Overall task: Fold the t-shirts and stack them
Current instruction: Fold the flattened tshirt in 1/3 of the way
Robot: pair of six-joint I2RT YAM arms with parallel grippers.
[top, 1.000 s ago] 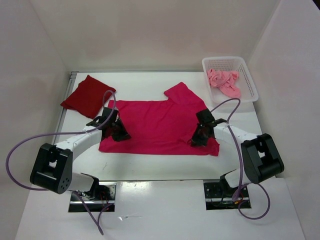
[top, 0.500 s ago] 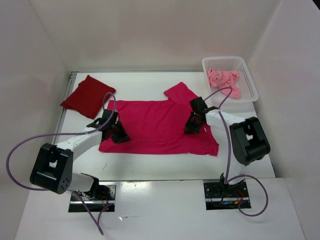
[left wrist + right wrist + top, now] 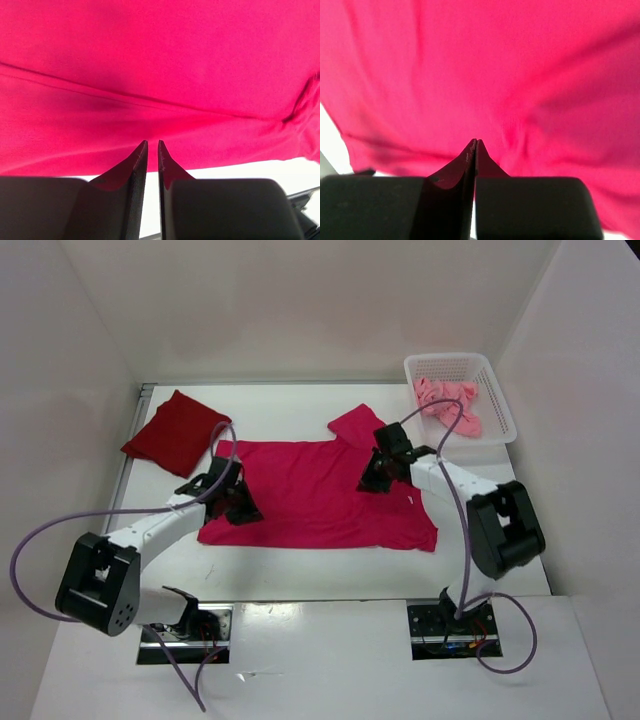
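The bright magenta t-shirt (image 3: 320,490) lies spread flat in the middle of the table, one sleeve (image 3: 358,426) sticking out at the back. My left gripper (image 3: 240,506) rests low at the shirt's left edge; in the left wrist view its jaws (image 3: 152,143) stand a narrow slit apart with nothing between them, the magenta cloth (image 3: 165,65) just ahead. My right gripper (image 3: 371,480) sits over the shirt's right side below that sleeve, its jaws (image 3: 476,141) pressed together on nothing, cloth (image 3: 485,70) filling the view. The dark red t-shirt (image 3: 175,432) lies folded at back left. The salmon t-shirt (image 3: 450,405) is crumpled in the basket.
The white mesh basket (image 3: 497,390) stands at the back right corner. White walls close in the table on three sides. Purple cables loop from both arms, the left one (image 3: 40,530) out past the table's left edge.
My right gripper has slid from the shirt's lower right hem up and left to just below the back sleeve. The left gripper has barely shifted.
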